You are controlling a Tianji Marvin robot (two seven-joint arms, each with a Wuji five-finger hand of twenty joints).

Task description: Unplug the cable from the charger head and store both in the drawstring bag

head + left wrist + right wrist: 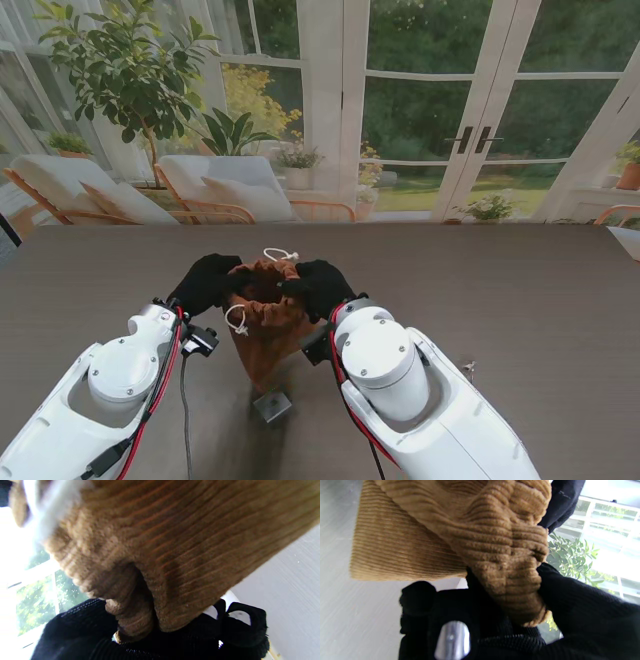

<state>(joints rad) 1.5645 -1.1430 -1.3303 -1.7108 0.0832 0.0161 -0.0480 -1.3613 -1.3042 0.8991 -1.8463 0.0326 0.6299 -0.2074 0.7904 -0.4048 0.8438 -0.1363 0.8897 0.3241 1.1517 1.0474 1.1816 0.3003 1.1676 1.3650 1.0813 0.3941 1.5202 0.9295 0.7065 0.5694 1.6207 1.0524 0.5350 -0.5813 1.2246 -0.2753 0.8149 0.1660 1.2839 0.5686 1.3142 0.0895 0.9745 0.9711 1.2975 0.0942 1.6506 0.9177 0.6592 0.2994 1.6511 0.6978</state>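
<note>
Left hand (205,283) and right hand (318,286) each grip the drawstring bag (265,320) rim between them.

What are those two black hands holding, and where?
Both hold the brown drawstring bag by its gathered mouth: left hand on one side, right hand on the other.

I counted one brown corduroy drawstring bag (264,322) held up above the table (520,300), two white cord loops (237,320) at its mouth, and one small grey block (272,406) nearer to me. Two black-gloved hands, left hand (205,283) and right hand (320,286), were on it.
</note>
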